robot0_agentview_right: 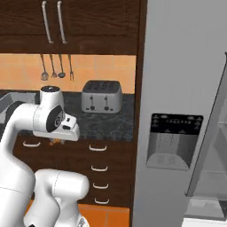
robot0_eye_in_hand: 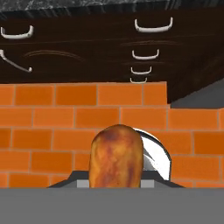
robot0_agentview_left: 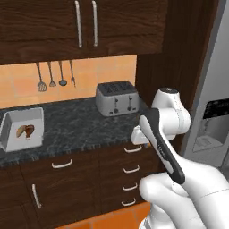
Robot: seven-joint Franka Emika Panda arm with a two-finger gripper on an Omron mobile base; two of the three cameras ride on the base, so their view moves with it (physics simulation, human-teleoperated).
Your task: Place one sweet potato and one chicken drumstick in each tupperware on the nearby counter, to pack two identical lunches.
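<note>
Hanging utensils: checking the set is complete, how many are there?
4, in a row on the orange wall above the counter, left of the toaster: spatula, small turner, ladle, fork, left to right. None seems hidden.

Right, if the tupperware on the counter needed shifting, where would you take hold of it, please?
Probably by the raised rim of the tupperware on its right-hand wall. Come straight down from above, with one finger inside the wall and one outside. It lies flat and open-topped on the counter and looks too wide to span. The food sits near the middle, clear of that wall.
</note>
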